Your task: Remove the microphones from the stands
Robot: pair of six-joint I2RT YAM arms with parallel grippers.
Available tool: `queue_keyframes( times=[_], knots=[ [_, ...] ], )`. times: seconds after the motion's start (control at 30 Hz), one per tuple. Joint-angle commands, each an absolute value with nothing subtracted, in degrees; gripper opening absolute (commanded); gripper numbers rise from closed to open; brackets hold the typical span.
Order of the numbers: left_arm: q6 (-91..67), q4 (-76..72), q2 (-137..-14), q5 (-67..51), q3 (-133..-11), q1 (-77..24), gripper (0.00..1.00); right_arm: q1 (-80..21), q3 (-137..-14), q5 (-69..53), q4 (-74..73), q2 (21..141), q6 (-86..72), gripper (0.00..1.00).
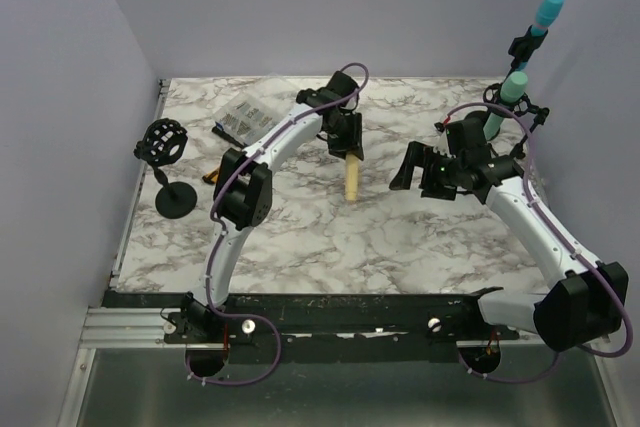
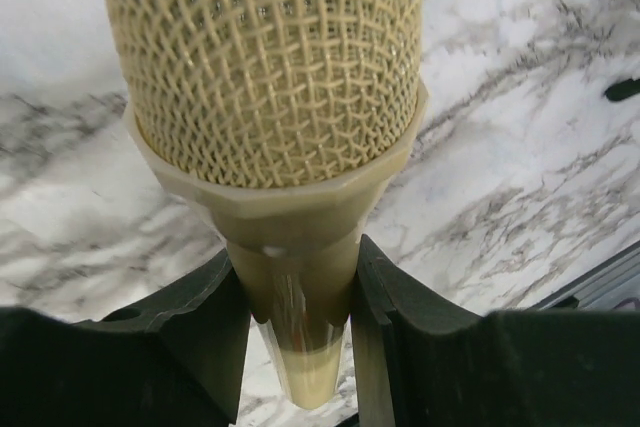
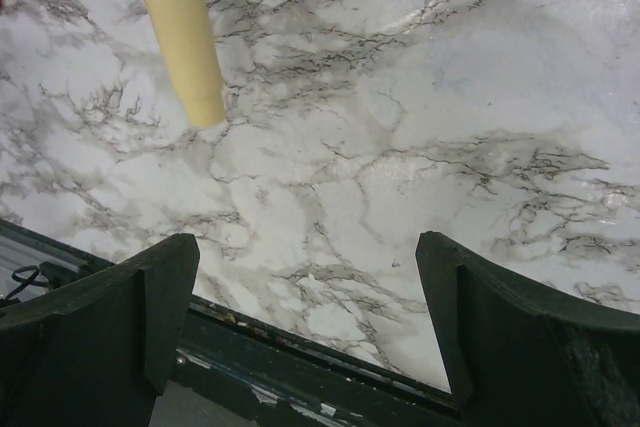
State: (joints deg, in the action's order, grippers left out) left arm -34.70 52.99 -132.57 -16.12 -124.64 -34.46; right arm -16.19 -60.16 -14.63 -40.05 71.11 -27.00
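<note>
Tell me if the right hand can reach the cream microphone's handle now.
Probably yes: the right hand is open, the microphone has its lower handle hanging free below the grip of the left hand, and nothing stands between them.

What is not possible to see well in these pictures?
- Top view: the microphone head is hidden under the left gripper.
- Left wrist view: the head's top is cut off by the upper edge.
- Top view: the small items at the back left are too small to identify.
</note>
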Motion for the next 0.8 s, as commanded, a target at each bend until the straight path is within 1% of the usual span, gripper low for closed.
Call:
queue_keyframes(
  times=[0.0, 0.23, 0.27, 0.33, 0.4, 0.6, 0.7, 0.77],
  knots=[
    [-32.8, 55.2, -137.5, -21.3, -131.9, -27.4, 0.00, -16.3, -61.0, -13.0, -41.6, 69.9, -27.0, 1.00],
    [-31.2, 57.6, -143.9, -25.6, -139.2, -22.9, 0.01, -16.3, -61.1, -13.5, -40.5, 69.3, -27.8, 1.00],
    [-30.8, 57.9, -144.2, -25.2, -138.9, -22.8, 0.04, -16.4, -60.7, -13.8, -39.9, 69.4, -28.1, 1.00],
    [-29.9, 58.3, -144.4, -24.6, -138.2, -22.6, 0.13, -16.3, -60.1, -14.7, -39.1, 69.9, -28.6, 1.00],
    [-30.0, 59.1, -144.8, -24.9, -138.0, -22.0, 0.18, -16.3, -59.3, -15.6, -38.2, 70.2, -29.0, 1.00],
    [-29.2, 59.6, -145.0, -26.1, -138.0, -20.4, 0.40, -16.3, -58.3, -15.7, -36.9, 70.9, -29.7, 1.00],
    [-28.8, 61.1, -145.0, -24.9, -138.3, -20.0, 0.47, -16.3, -57.2, -16.2, -35.4, 70.8, -30.1, 1.00],
    [-28.6, 61.9, -144.9, -23.9, -138.3, -19.9, 0.50, -16.3, -56.6, -16.3, -34.6, 70.7, -30.4, 1.00]
  ],
)
